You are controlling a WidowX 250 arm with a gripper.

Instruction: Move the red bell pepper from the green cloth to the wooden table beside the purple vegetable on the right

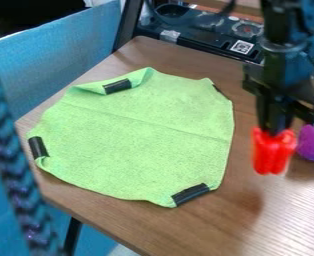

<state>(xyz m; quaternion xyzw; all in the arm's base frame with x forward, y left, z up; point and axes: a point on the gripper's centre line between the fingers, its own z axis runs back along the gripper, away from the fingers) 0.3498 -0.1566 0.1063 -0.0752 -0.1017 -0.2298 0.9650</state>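
My end effector (275,130) is closed on the top of the red toy pepper (274,154), which hangs directly below it, its long axis nearly upright. In the camera view, both are right of the green cloth (136,137); the purple toy (313,144) is farther right of this cloth.

The tabletop (149,232) is brown wood grain, supported by a dark leg (73,235). A blue panel (69,52) stands behind its left edge, beside a black post (128,25). A black case (203,44) bearing a white label (242,47) sits behind the far edge. Light reflects at lower right.
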